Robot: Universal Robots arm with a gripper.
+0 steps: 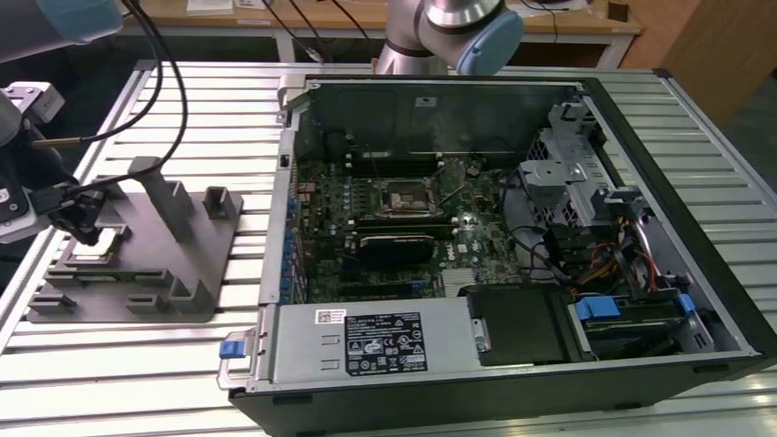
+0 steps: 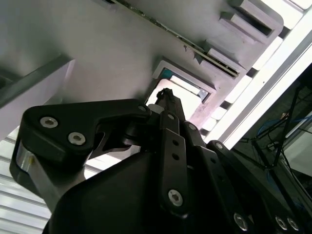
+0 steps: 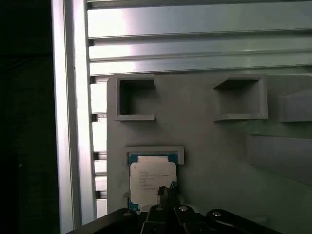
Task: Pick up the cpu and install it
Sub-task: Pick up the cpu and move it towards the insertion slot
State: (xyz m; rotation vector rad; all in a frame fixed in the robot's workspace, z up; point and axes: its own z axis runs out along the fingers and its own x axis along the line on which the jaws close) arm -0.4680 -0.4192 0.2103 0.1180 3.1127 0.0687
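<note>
Both wrist views close on cpu point(image 3: 152, 181) point(image 2: 190, 90)

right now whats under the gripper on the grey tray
The cpu sits in a recess of the grey tray, under the gripper. The gripper hides one edge, so contact is unclear.

Matt grey plastic tray point(image 3: 195, 131), silvery metal cpu point(image 3: 152, 178)

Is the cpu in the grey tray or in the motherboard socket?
In the grey tray: the first wrist view shows the cpu lying flat in its framed recess, the end effector close over it.
</note>
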